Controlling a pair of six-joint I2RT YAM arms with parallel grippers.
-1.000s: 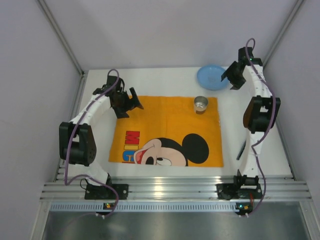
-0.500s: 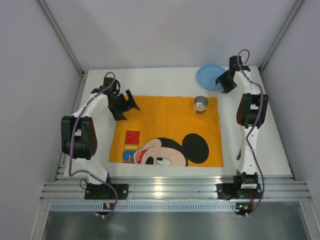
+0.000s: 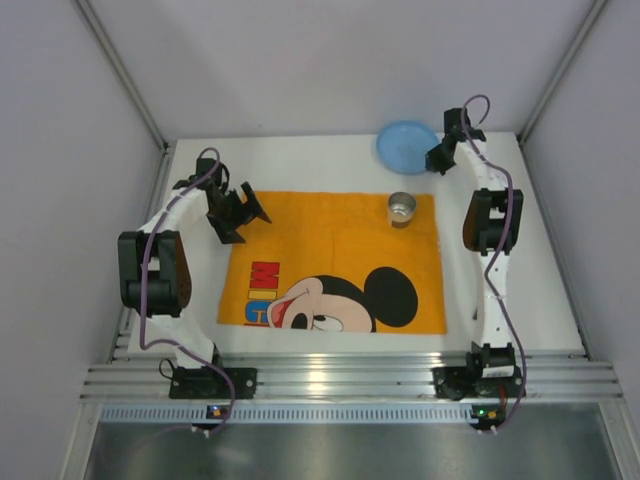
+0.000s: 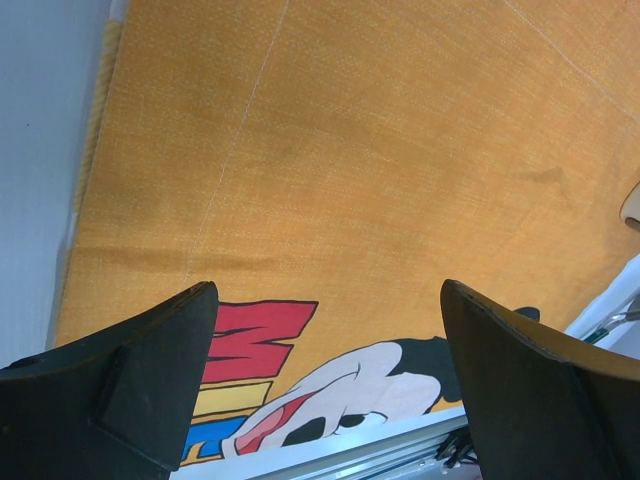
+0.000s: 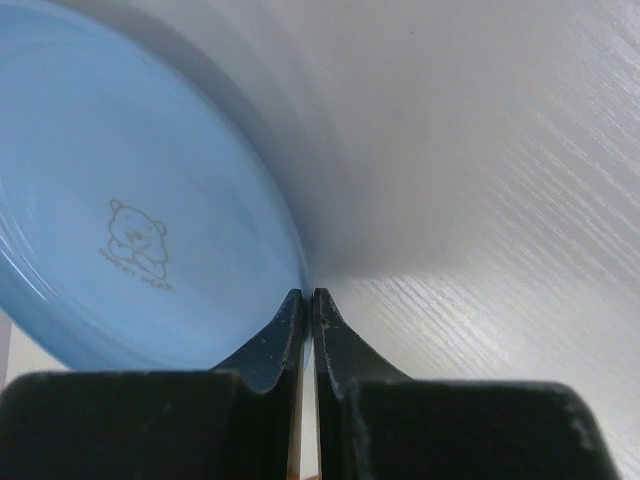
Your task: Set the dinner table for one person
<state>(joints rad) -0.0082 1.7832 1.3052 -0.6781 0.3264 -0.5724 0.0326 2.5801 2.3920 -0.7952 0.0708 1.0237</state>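
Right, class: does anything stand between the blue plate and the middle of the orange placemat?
Yes. The small metal cup stands on the orange placemat at its far right corner, just on the near side of the blue plate, which the right gripper pinches by the rim. Slid straight to the mat's middle, the plate would likely brush it.

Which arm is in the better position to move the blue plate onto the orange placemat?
Right. The right gripper is shut on the rim of the blue plate. The left gripper hovers open over the far left corner of the orange placemat, far from the plate.
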